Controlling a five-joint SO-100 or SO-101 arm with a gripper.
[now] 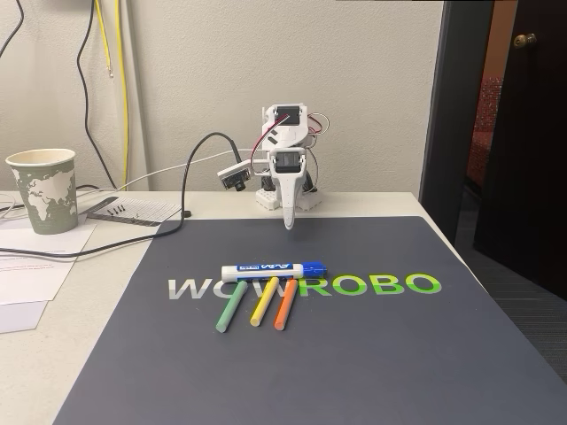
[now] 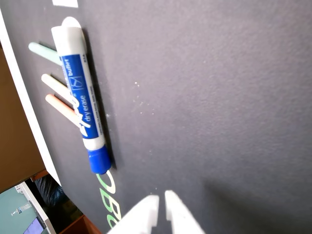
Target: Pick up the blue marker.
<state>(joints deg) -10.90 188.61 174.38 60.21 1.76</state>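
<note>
Pincer: we see the pincer (image 1: pixel 289 225) pointing down at the rear of the mat, its white fingers pressed nearly together with nothing between them; in the wrist view the fingertips (image 2: pixel 147 207) enter from the 6 o'clock edge, separated by a thin slit.
Blue marker: we find the blue marker (image 1: pixel 273 267) lying flat on the mat, at 6 o'clock from the pincer and apart from it in the fixed view, its blue cap toward 3 o'clock. In the wrist view it (image 2: pixel 81 100) lies at 10 o'clock from the fingertips, cap nearest them.
Sticks: we count three thin ones at 6 o'clock from the marker in the fixed view, a green stick (image 1: pixel 232 307), a yellow stick (image 1: pixel 264 302) and an orange stick (image 1: pixel 285 305), their upper ends right at the marker barrel.
Mat: we see a dark grey mat (image 1: pixel 372 354) with "WOWROBO" lettering.
Tabletop: we see the pale tabletop (image 1: pixel 89 310) under the mat, with loose papers at 9 o'clock.
Cup: we note a paper cup (image 1: pixel 42 189) printed with a world map, at 9 o'clock from the arm, well apart.
Cables: we see a black cable (image 1: pixel 188 168) curving to the arm.
</note>
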